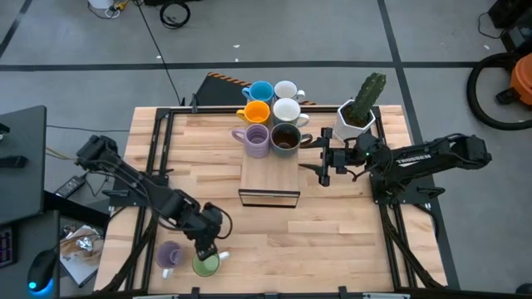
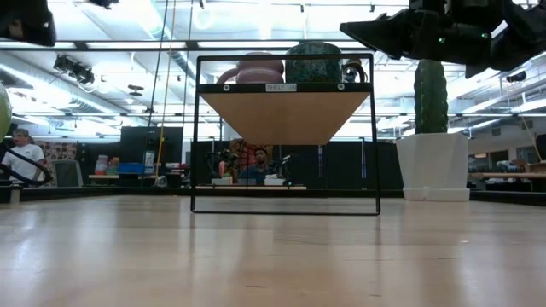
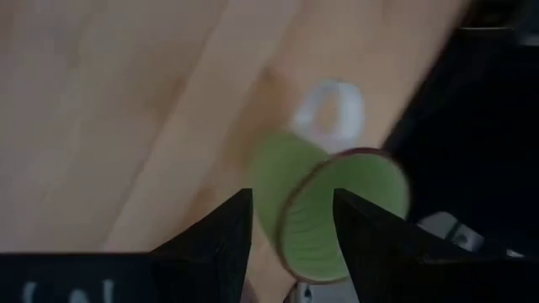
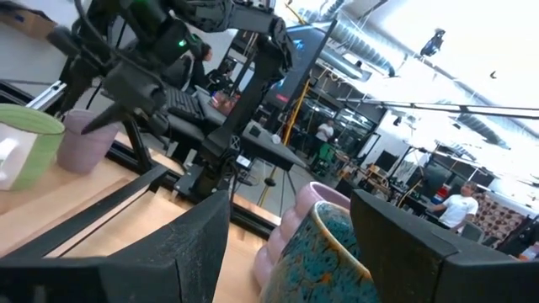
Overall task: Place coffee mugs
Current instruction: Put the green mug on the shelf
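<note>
My left gripper point(image 1: 208, 252) hangs open over the green mug point(image 1: 205, 265) at the bottom left of the wooden table point(image 1: 332, 224).

A lavender mug point(image 1: 169, 254) stands just beside it. Six more mugs sit on the shelf point(image 1: 268, 176) at top middle. My right gripper point(image 1: 322, 163), open and empty, waits beside the shelf near the cactus pot point(image 1: 356, 120). The low camera shows people in the room; the green mug is almost hidden there.
</note>
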{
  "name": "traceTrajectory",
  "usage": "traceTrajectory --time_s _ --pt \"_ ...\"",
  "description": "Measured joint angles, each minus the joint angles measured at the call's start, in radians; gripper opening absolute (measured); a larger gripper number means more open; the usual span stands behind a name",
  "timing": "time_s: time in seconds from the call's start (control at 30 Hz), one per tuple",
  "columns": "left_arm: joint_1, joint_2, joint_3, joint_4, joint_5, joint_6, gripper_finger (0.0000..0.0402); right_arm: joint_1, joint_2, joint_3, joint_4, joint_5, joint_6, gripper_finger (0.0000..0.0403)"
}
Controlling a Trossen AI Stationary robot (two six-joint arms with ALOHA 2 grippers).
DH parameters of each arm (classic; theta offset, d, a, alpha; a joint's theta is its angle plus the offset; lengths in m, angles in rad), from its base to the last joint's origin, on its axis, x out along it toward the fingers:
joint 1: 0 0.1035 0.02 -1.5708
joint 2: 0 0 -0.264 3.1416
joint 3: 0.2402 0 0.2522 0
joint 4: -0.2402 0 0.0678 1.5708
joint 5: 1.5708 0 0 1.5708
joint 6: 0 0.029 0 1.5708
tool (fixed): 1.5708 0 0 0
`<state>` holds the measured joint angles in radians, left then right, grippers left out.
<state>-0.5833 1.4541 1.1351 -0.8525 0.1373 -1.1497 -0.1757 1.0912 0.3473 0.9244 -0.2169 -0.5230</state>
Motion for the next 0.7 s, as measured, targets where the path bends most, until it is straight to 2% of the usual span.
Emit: traceTrajectory --time_s 0.37,0.57,0.7 --pt "-0.061 0.014 0.0 -0.017 0.026 -0.099 0.0223 0.0 0.0 0.0 -0.005 0.006 0.007 0.0254" --pt "-0.082 0.035 -0.001 -0.012 -0.056 -0.098 0.0227 0.0 0.0 0.0 -0.005 0.006 0.014 0.0254" --pt "-0.094 0.087 -0.001 -0.009 -0.058 -0.088 0.0227 0.0 0.0 0.0 -0.005 0.006 0.022 0.0254"
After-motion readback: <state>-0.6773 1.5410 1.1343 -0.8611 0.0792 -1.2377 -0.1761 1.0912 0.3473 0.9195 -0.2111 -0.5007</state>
